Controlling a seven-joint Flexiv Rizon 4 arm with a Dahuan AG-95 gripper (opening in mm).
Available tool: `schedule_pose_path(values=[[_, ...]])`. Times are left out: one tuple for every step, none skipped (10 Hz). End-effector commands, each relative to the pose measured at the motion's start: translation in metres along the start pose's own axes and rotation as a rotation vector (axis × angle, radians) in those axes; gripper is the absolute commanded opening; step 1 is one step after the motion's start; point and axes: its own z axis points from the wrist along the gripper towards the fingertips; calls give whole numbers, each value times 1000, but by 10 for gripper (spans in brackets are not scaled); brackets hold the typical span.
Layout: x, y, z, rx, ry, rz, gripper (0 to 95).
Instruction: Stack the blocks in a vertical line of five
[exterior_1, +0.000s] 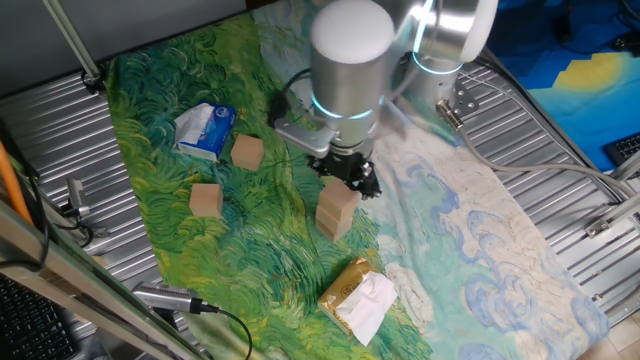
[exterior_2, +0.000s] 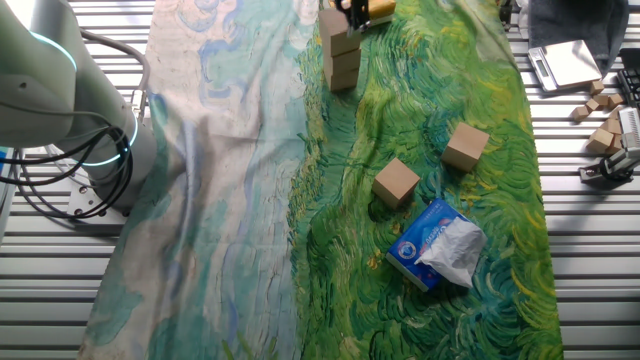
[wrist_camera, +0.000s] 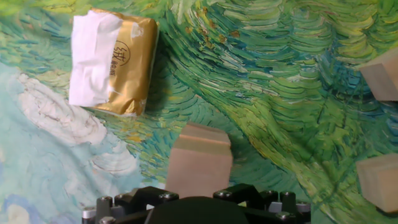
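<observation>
A short stack of light-brown wooden blocks (exterior_1: 337, 212) stands on the painted cloth; I cannot tell if it is two or three high. It also shows in the other fixed view (exterior_2: 340, 55) and from above in the hand view (wrist_camera: 199, 163). My gripper (exterior_1: 352, 180) is above the stack, its tips partly hidden by the arm. The hand view shows the gripper's black fingers spread apart, so it is open. Two loose blocks lie on the green part of the cloth: one (exterior_1: 247, 152) by the blue packet, one (exterior_1: 206, 199) nearer the front.
A blue-and-white soft packet (exterior_1: 205, 130) lies left of the stack. A yellow-and-white wrapped packet (exterior_1: 358, 295) lies in front of it. Several more wooden blocks (exterior_2: 603, 120) sit off the cloth on the metal table. Cables run along the table edges.
</observation>
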Motion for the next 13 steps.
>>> schedule_pose_path(values=[[-4, -14, -7, 8, -5, 2, 950], [-8, -28, -13, 8, -3, -13, 950], [-11, -44, -18, 8, 3, -28, 950], [-13, -62, -20, 11, 1, -47, 760], [-14, -78, -18, 10, -3, -63, 760], [-14, -88, -14, 13, -4, -72, 760], [-15, -99, -8, 16, -7, -82, 760], [-16, -111, -1, 20, -13, -101, 760], [-19, -118, 8, 25, -25, -118, 760], [-21, -122, 16, 32, -25, -129, 760], [-24, -128, 27, 37, -26, -131, 760], [-27, -133, 40, 44, -19, -126, 760], [-31, -140, 58, 45, -20, -119, 760]])
